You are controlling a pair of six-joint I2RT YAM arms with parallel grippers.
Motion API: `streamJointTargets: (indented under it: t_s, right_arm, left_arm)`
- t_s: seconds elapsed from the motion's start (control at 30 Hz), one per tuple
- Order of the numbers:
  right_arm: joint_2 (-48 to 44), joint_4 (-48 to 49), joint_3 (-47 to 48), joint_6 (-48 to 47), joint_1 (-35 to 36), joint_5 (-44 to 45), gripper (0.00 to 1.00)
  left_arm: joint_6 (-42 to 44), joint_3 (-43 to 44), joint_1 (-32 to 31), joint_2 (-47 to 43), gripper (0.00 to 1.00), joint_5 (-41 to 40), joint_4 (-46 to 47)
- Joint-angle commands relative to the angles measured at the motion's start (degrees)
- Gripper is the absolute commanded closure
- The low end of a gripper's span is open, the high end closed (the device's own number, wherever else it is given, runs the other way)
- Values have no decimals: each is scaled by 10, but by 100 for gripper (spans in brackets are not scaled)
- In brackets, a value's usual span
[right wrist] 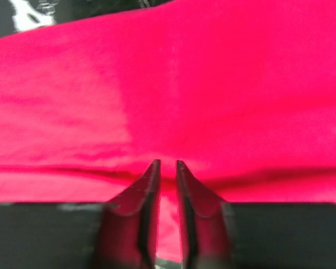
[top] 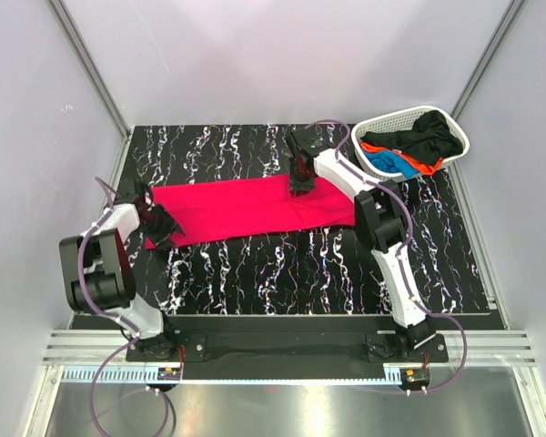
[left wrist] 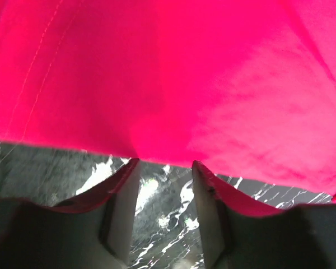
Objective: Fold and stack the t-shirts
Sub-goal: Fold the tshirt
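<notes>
A large pinkish-red cotton t-shirt (top: 255, 209) lay flat as a long band across the middle of the black, white-veined table (top: 282, 273), running from 9 o'clock towards 3 o'clock. Its 9 o'clock end sat near the table's edge, and its 3 o'clock end reached the right arm.

The left gripper (top: 164, 225) stood at that 9 o'clock end. It was released, its fingers (left wrist: 126, 190) well apart with the tabletop showing between them and the cloth's hem just past the tips.

The right gripper (top: 300, 187) was down on the shirt's 12 o'clock edge, a little right of centre. Its fingers (right wrist: 148, 185) left only a narrow slit with red cloth showing in it. I could not tell whether it was pinching the fabric or had let go.

A wide strip of marbled surface lay open at 6 o'clock between hem and arm bases, and a narrower strip at 12 o'clock.

At 2 o'clock a white plastic lattice basket (top: 382, 120) held a crumpled black t-shirt (top: 432, 137) on top of a blue t-shirt (top: 382, 162) and an orange t-shirt (top: 409, 168).
</notes>
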Motion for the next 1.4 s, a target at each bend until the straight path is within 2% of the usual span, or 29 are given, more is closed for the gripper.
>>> streamJointTargets:
  t_s: [0.0, 0.07, 0.13, 0.2, 0.23, 0.37, 0.53, 0.63, 0.73, 0.8, 0.87, 1.37]
  right_arm:
    - [-97, -17, 13, -20, -12, -22, 73]
    - [-126, -25, -12, -22, -16, -48, 65]
    - [-161, -26, -58, -17, -22, -61, 57]
    - [-187, -25, -95, -11, -34, -63, 54]
    - [-215, -24, -136, -9, -40, -60, 53]
    - [-288, -14, -244, -1, -91, -65, 52]
    - [-379, 9, -383, 8, -195, -92, 51]
    - [-414, 17, -434, -11, -215, -79, 52]
    - [-419, 31, -459, -36, -220, -73, 55]
    - [-410, 37, -467, -46, -221, -69, 64]
    - [-395, 46, -467, -54, -222, -72, 67]
    - [-307, 73, -447, -70, -224, -67, 65]
  left_arm:
    - [36, 13, -18, -64, 51, -21, 6]
    - [39, 24, -49, -70, 43, 2, 11]
    - [41, 42, -97, -56, 43, 21, 19]
    - [39, 77, -129, -43, 43, 44, 33]
    - [36, 87, -172, -20, 43, 56, 55]
    - [-18, 145, -241, 61, 44, 163, 140]
    - [-72, 218, -320, 167, 46, 186, 193]
    - [-110, 259, -347, 223, 48, 199, 211]
    - [-126, 266, -354, 258, 50, 195, 212]
    - [-139, 261, -355, 273, 52, 192, 209]
    - [-140, 260, -355, 280, 52, 187, 197]
    - [-123, 232, -355, 299, 52, 184, 160]
